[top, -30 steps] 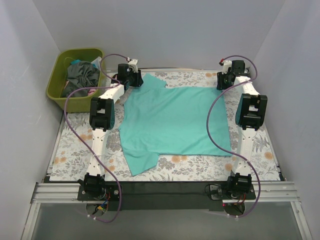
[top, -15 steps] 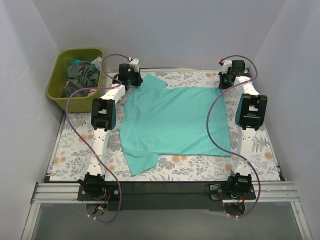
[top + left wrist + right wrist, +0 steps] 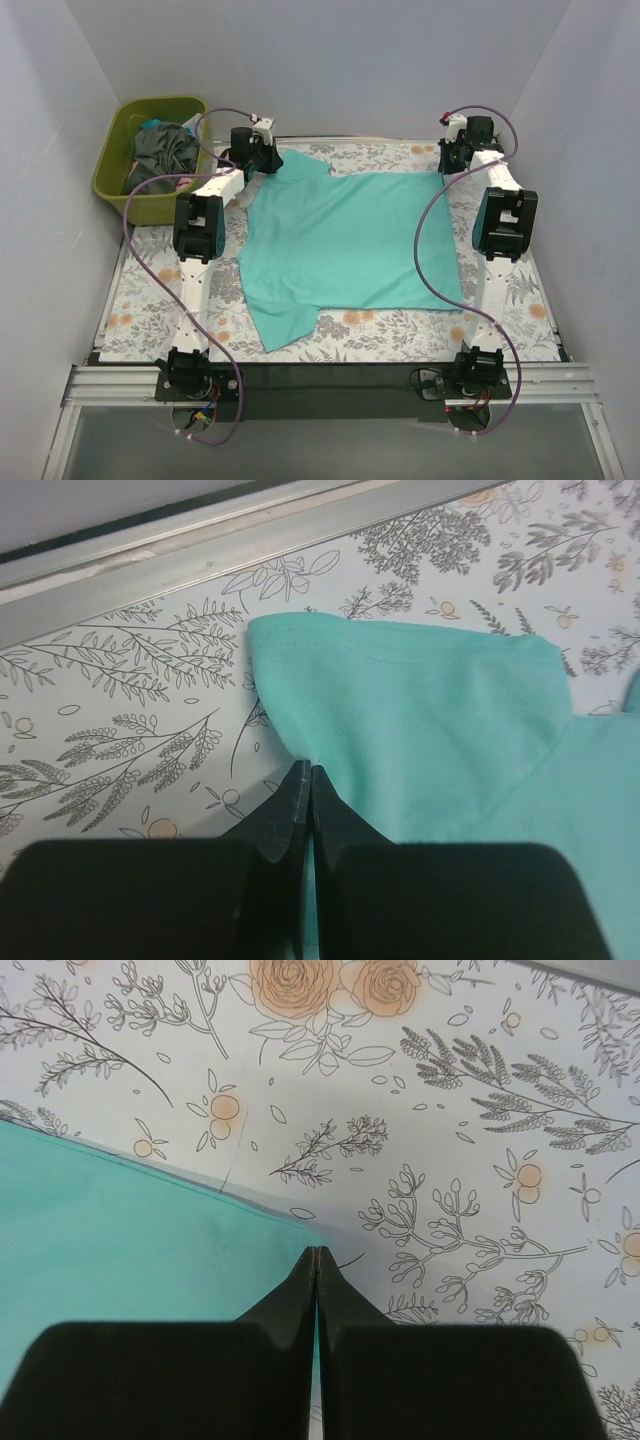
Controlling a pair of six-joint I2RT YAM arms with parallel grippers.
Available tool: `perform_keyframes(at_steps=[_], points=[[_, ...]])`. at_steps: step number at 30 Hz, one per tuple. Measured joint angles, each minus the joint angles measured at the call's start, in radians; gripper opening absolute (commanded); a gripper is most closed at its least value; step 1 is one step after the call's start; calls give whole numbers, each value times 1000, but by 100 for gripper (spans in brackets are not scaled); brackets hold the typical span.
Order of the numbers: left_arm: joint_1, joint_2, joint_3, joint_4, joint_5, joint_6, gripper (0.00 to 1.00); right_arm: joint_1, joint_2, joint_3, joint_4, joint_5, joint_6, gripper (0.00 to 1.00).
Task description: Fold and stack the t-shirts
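Pale walls [image 3: 320, 60], floral table cloth [image 3: 150, 290], turquoise t-shirt [image 3: 340, 240] spread flat

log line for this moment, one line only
left gripper: shut on turquoise-green cloth t-shirt sleeve | right gripper: shut on its hem corner | shirt: spread flat, unfolded

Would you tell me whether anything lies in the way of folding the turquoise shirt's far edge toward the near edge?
Nothing visible does. The left gripper and right gripper pinch the far corners of the shirt; its top is bare, and the basket sits off to the left.
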Motion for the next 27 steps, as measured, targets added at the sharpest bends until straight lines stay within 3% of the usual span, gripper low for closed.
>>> perform_keyframes(at_steps=[14, 27], points=[[58, -281, -269, 153, 148, 31, 0, -20, -188, -128, 13, -68, -31, 1], [105, -475, -577, 182, 254, 91, 0, -35, -286, -281, 5, -109, -86, 1]])
